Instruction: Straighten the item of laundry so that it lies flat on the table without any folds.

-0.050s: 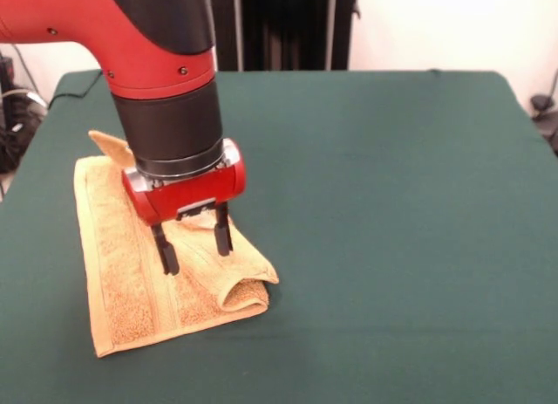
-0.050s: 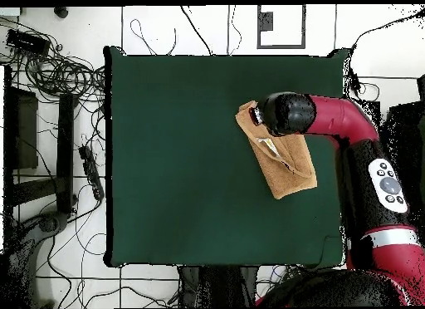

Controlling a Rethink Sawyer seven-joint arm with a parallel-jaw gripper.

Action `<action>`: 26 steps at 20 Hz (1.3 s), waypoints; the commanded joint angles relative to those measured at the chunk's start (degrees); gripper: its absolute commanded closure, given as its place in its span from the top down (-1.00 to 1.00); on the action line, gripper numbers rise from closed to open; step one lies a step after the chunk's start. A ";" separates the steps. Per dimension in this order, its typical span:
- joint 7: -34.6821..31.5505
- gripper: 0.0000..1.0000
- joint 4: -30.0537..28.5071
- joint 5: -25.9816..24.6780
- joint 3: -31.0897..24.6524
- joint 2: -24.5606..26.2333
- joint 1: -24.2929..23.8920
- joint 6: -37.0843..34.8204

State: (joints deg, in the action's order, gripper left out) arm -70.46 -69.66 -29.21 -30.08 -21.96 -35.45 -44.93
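A Sawyer arm's end effector [image 1: 193,245] hovers with its two black fingers [image 1: 166,254] spread moderately apart and empty, poised just above a folded orange-tan terry towel [image 1: 131,282] on the dark green surface [image 1: 392,203]. The towel lies doubled over near one side edge of the surface, as the overhead view shows, with a loose fold bulging open at one corner [image 1: 248,291] and another corner flap [image 1: 112,147] peeking out behind the arm. Judging by the pose, the work stands at the grasping step: the towel is not yet flat. The next move likely calls for lowering onto the upper layer, pinching only that layer near its folded edge, and drawing it outward to open the fold.
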 commanded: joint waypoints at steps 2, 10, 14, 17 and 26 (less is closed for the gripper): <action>3.35 1.00 -7.82 0.01 -1.55 0.84 0.07 -0.60; 3.40 1.00 -8.02 0.12 -2.54 3.41 -0.70 1.48; 4.53 1.00 -6.26 -0.15 -3.48 5.84 -0.55 2.12; 5.44 1.00 -5.29 -0.21 -4.22 7.20 -0.57 2.47; 6.13 1.00 -5.41 -0.22 -5.03 8.38 -1.23 3.29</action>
State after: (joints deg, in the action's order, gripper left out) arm -70.46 -72.24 -29.09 -30.34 -17.21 -37.97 -43.45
